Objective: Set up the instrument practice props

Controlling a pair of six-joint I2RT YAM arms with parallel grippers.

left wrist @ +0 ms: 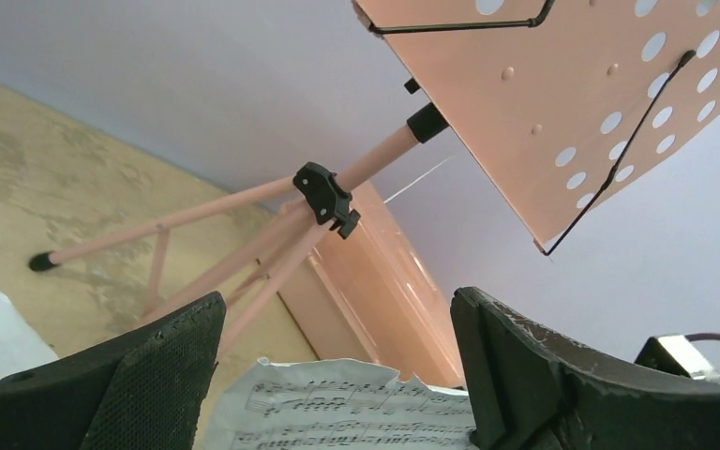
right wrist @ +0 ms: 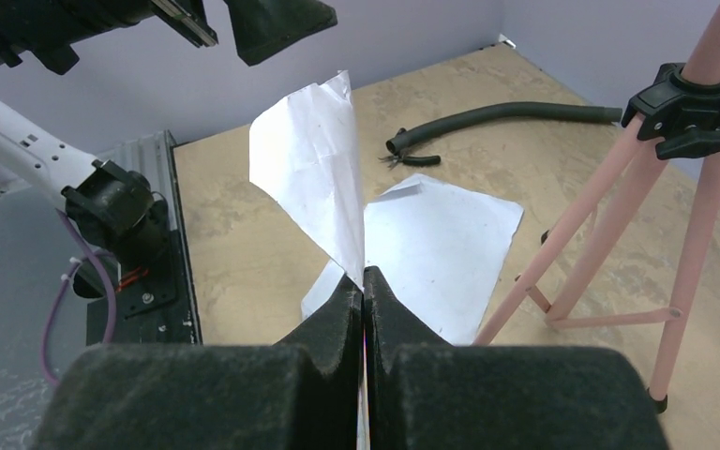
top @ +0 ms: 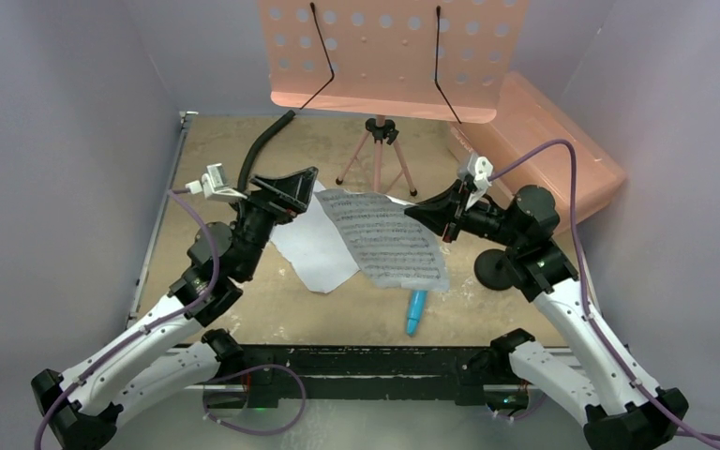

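Observation:
The pink music stand (top: 394, 56) stands on its tripod at the back of the table, its desk bare. My right gripper (top: 411, 214) is shut on the edge of a printed sheet-music page (top: 389, 239) and holds it up off the table; in the right wrist view the page (right wrist: 314, 178) rises from the closed fingertips (right wrist: 352, 291). My left gripper (top: 311, 185) is open at the page's other edge, which shows between its fingers (left wrist: 159, 375) without touching them. A second page (top: 314, 248) lies flat below. The blue microphone (top: 416, 312) lies near the front. The black mic stand (top: 495, 270) sits by my right arm.
A curved black hose (top: 262, 145) lies at the back left. A large translucent pink box (top: 544, 150) sits at the back right, to the right of the stand's tripod legs (top: 375, 164). Purple walls close in the table on three sides.

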